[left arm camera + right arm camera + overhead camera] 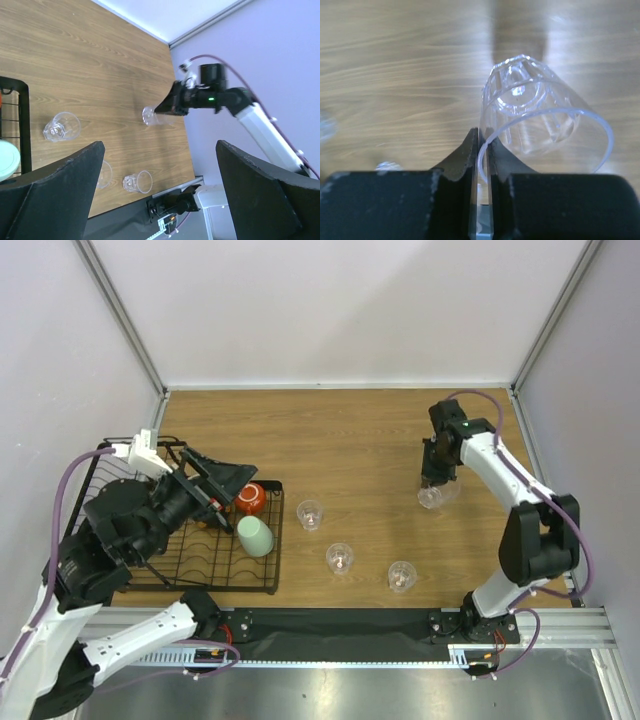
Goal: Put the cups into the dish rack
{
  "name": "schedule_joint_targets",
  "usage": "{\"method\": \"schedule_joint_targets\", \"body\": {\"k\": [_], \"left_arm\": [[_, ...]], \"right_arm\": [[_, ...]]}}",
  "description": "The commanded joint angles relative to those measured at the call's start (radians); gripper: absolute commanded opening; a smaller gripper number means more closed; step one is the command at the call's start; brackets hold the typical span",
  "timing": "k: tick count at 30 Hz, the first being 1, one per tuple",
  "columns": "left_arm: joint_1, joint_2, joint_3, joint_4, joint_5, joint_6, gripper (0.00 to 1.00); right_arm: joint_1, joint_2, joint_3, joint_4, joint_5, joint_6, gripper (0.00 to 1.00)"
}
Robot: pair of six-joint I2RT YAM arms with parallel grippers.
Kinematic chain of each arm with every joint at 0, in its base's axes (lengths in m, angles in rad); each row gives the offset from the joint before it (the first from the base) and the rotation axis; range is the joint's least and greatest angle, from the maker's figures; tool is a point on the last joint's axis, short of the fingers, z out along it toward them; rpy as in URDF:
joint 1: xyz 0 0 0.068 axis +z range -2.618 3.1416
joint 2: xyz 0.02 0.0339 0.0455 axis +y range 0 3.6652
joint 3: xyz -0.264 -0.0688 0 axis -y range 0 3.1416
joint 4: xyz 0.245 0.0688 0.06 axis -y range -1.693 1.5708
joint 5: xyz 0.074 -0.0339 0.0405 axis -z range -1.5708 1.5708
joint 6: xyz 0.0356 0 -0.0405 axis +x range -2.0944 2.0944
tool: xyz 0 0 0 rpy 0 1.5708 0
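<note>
My right gripper [482, 150] is shut on the rim of a clear tumbler [540, 120], one finger inside the wall and one outside. The tumbler [437, 497] hangs tilted at the right of the table under that gripper [437, 480]. Three more clear tumblers [310, 514] [340, 558] [402, 575] stand on the wood in the middle. The black wire dish rack [120, 575] at the left holds an orange-red cup [250, 498] and a mint-green cup [255, 536]. My left gripper [222, 492] hovers open over the rack's right end, with nothing between its fingers [55, 190].
The left wrist view looks across the table at the right arm [260, 120], the held tumbler [150, 116] and three loose tumblers [62, 126] [137, 181]. White walls close the back and sides. A black strip with the arm bases [330, 625] runs along the near edge.
</note>
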State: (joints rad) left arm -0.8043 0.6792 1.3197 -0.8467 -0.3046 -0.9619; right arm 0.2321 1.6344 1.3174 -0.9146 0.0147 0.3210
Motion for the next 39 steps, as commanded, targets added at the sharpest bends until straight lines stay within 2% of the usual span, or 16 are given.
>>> {"method": "schedule_joint_targets", "body": {"k": [1,9,10,13,14,16,18,19,20,25,30,32,35,39], "left_arm": [[0.007,0.037,0.029,0.026,0.045,0.055,0.99],[0.005,0.106,0.073,0.024,0.084,0.156,1.00],[0.005,0.114,0.070,0.040,0.094,0.167,1.00],[0.005,0.129,0.065,0.076,0.137,0.195,1.00],[0.005,0.131,0.052,0.112,0.154,0.202,1.00],[0.007,0.134,0.033,0.147,0.206,0.204,1.00],[0.005,0.132,0.006,0.201,0.235,0.186,1.00],[0.007,0.134,-0.003,0.221,0.257,0.181,1.00],[0.005,0.135,-0.017,0.239,0.269,0.178,1.00],[0.005,0.161,-0.031,0.327,0.349,0.170,1.00],[0.007,0.192,-0.033,0.337,0.426,0.160,1.00],[0.005,0.186,-0.068,0.392,0.458,0.155,1.00],[0.007,0.174,-0.118,0.489,0.489,0.127,1.00],[0.007,0.175,-0.145,0.560,0.532,0.111,1.00]], "right_arm": [[0.000,-0.125,0.086,0.003,-0.180,0.015,0.02],[0.006,-0.284,0.114,0.066,-0.577,0.081,0.02],[0.007,-0.295,0.109,0.092,-0.676,0.113,0.02],[0.013,-0.344,0.076,0.169,-0.826,0.186,0.02],[0.015,-0.355,0.031,0.248,-0.916,0.219,0.02],[0.021,-0.393,-0.029,0.360,-1.004,0.361,0.03],[0.032,-0.421,-0.117,0.558,-1.083,0.487,0.02],[0.035,-0.435,-0.139,0.622,-1.096,0.598,0.02],[0.045,-0.455,-0.155,0.726,-1.110,0.642,0.02],[0.085,-0.478,-0.176,0.896,-1.151,0.794,0.01],[0.131,-0.492,-0.184,1.170,-1.164,1.010,0.01],[0.151,-0.484,-0.196,1.300,-1.171,1.108,0.01],[0.187,-0.473,-0.205,1.405,-1.162,1.173,0.00],[0.231,-0.461,-0.202,1.438,-1.147,1.196,0.00]]}}
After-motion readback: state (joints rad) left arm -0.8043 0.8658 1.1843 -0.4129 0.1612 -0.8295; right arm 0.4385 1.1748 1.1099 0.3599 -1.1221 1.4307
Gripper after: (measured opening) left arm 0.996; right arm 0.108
